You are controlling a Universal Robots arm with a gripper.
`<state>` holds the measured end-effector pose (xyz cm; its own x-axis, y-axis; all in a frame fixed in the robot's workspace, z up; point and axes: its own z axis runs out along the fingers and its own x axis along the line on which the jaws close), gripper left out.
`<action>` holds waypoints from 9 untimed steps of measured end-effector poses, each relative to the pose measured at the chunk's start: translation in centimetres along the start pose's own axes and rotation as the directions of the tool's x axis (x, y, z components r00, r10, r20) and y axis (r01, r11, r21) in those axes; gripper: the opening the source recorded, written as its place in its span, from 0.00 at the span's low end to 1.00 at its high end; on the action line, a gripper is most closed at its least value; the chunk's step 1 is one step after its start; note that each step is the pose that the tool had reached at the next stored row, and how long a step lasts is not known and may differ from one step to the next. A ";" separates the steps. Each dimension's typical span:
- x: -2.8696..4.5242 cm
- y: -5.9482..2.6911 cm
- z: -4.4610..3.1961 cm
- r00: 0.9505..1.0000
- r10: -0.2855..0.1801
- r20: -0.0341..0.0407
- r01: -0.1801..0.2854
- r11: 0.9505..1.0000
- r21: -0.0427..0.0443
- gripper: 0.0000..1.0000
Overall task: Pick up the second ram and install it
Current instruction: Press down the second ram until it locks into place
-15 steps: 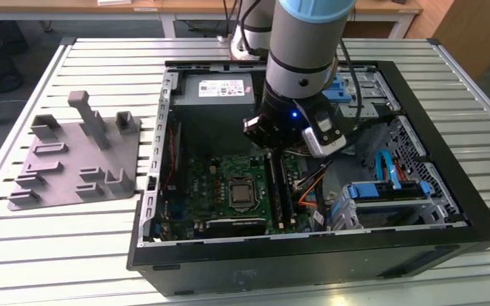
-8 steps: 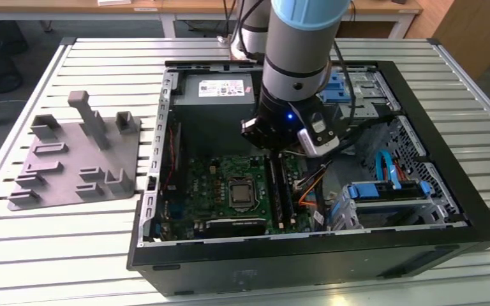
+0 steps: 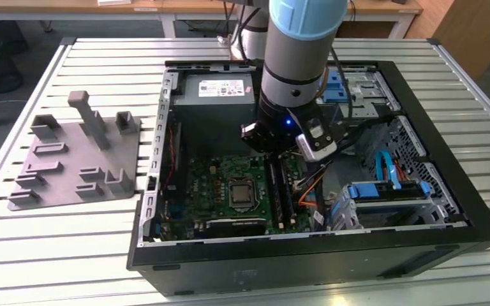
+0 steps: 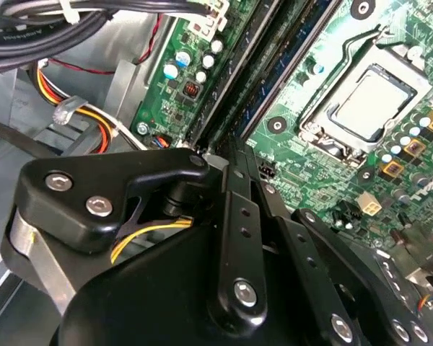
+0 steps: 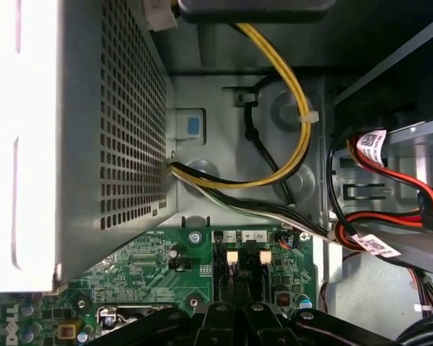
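A slatted metal tabletop (image 3: pixel 83 242) carries an open black computer case (image 3: pixel 313 268) and, toward the exterior view's left, a grey fixture plate (image 3: pixel 74 159) with upright blocks. Wooden desks (image 3: pixel 177 7) stand behind. Inside the case lie the green motherboard (image 3: pixel 219 185) with its processor socket (image 3: pixel 242 193), a perforated power supply (image 5: pixel 123 115) with yellow and black cables (image 5: pixel 289 79), and blue drive latches (image 3: pixel 372 190). The arm reaches down into the case, and the hand (image 4: pixel 227 148) sits over the memory slots (image 4: pixel 274 58). Its black fingers (image 4: pixel 238 209) are drawn close together at the slot line. The second ram (image 4: pixel 289 61) appears as a bluish strip in those slots, though whether the fingers pinch it cannot be told.
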<state>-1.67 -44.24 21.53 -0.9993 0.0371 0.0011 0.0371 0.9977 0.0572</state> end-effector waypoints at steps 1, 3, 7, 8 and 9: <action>0.00 0.00 0.03 1.000 0.000 0.000 0.000 1.000 0.000 0.10; -0.01 0.03 -0.10 1.000 0.000 0.001 0.000 1.000 -0.001 0.10; -0.01 0.08 -1.00 1.000 0.000 0.002 0.000 1.000 -0.001 0.10; 0.00 0.00 -1.00 1.000 0.000 0.002 0.000 1.000 0.002 0.10; -0.01 -0.26 -1.02 1.000 0.000 0.002 0.000 1.000 0.005 0.10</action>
<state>-1.67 -44.55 22.54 -0.9993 0.0372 -0.0011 0.0371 0.9980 0.0518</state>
